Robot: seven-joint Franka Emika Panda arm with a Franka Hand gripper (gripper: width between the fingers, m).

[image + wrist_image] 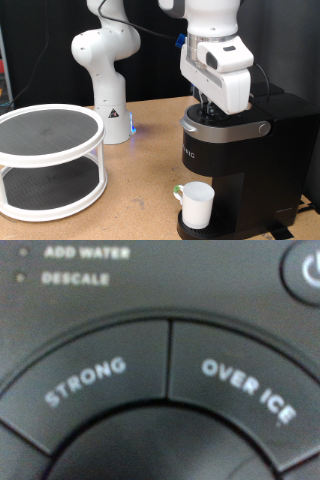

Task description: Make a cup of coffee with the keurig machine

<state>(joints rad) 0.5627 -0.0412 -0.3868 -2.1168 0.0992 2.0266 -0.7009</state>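
The black keurig machine stands at the exterior view's right, its grey-silver lid handle closed down. A white cup with a bit of green on its handle sits on the machine's drip tray under the spout. My gripper points straight down onto the machine's top button panel, its fingers showing below the white hand. The wrist view is filled by that panel at very close range: the STRONG button, the OVER ICE button, the ADD WATER and DESCALE labels and a power button. No fingers show there.
A white two-tier round rack with dark mesh shelves stands at the exterior view's left. The white robot base rises behind it on the wooden table. A black cable runs down to the hand.
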